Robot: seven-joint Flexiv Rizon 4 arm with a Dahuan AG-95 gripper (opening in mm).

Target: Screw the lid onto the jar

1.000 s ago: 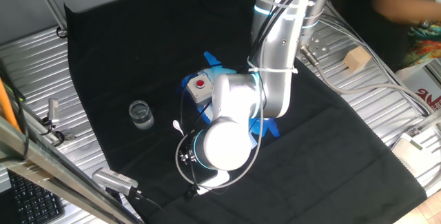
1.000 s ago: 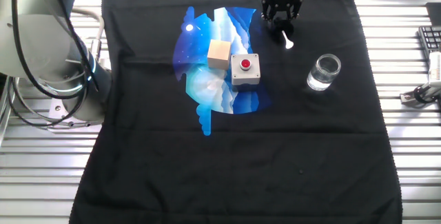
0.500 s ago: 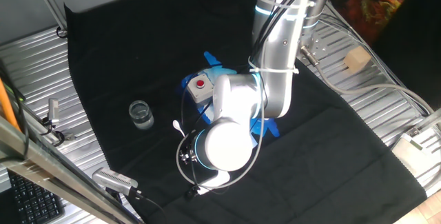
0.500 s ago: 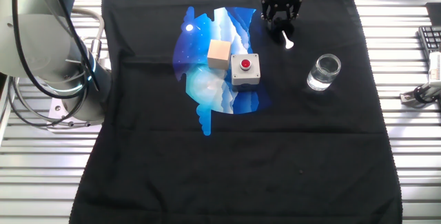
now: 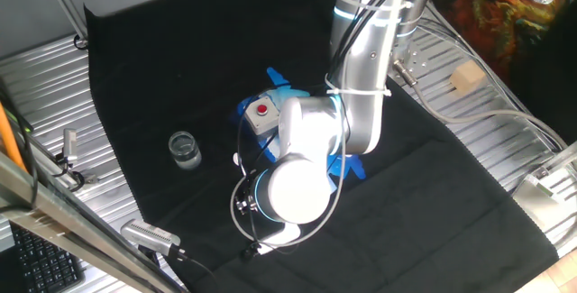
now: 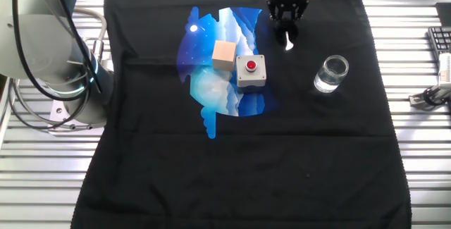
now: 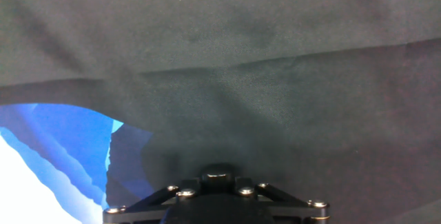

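The jar (image 6: pixel 331 74) is a short clear glass cylinder standing upright and open on the black cloth, also seen as the jar (image 5: pixel 184 149). The spoon (image 6: pixel 288 44) shows only its white rounded tip, which sticks out below my gripper (image 6: pixel 287 26); its handle is lost against the black fingers. The gripper stands over the spoon, well left of and behind the jar, with its fingers drawn in round the handle. In one fixed view the arm's body hides the gripper, and only the spoon's white tip (image 5: pixel 236 159) peeks out. The hand view shows cloth, part of the blue patterned patch and my gripper fingers.
A grey box with a red button (image 6: pixel 251 70) and a tan wooden cube (image 6: pixel 224 54) sit together on a blue patterned patch (image 6: pixel 211 88), left of the gripper. The black cloth (image 6: pixel 232 172) lies on a ribbed metal table (image 6: pixel 423 151). Another wooden block (image 5: pixel 467 78) lies off the cloth.
The spoon's white tip has shifted slightly and sits closer under the gripper. Arm, jar, box and cube have not moved.
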